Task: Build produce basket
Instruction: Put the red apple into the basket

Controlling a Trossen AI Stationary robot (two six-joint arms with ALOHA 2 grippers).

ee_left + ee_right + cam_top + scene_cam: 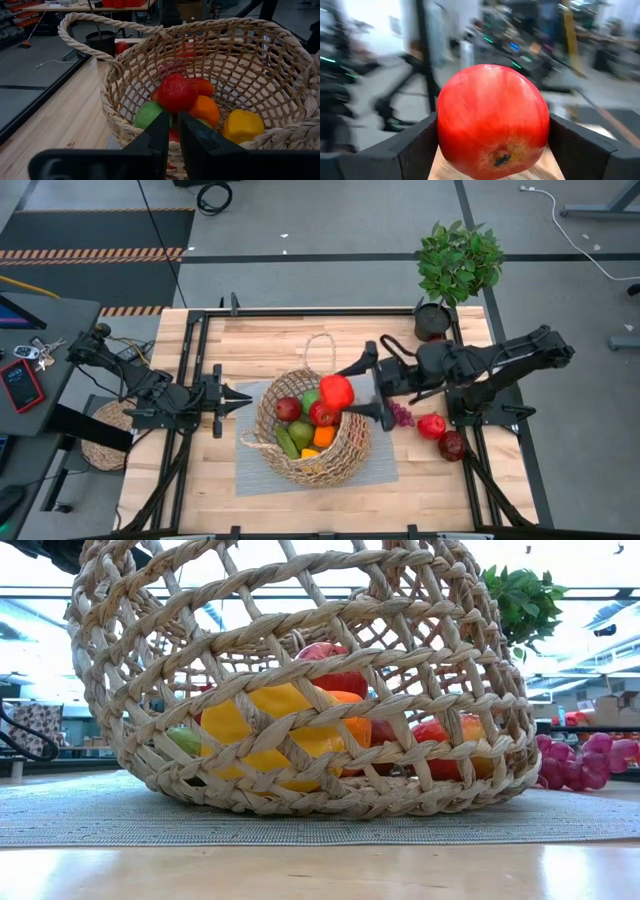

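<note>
The tan wicker basket (325,448) lies on a grey mat (250,465) at the table's middle, its opening tipped toward the left arm. It holds red, green, orange and yellow produce (192,102). My right gripper (345,392) is shut on a round red fruit (337,392) above the basket's far right rim. My left gripper (246,398) is shut and empty, just left of the basket's rim (112,107). The low view shows the basket (300,690) from the side, and part of my left gripper at the top left. My right gripper pinches the red fruit's two opposite sides (445,125) between its two fingers (415,147). The fingers lie level and come from the table's right. The fruit is lifted clear, above the produce in the basket.
Purple grapes (402,415) and two red fruits (431,426) (452,445) lie on the table right of the basket. A leafy plant in a black pot (455,265) stands at the far right corner. A chair with a patterned seat stands off the table's left edge.
</note>
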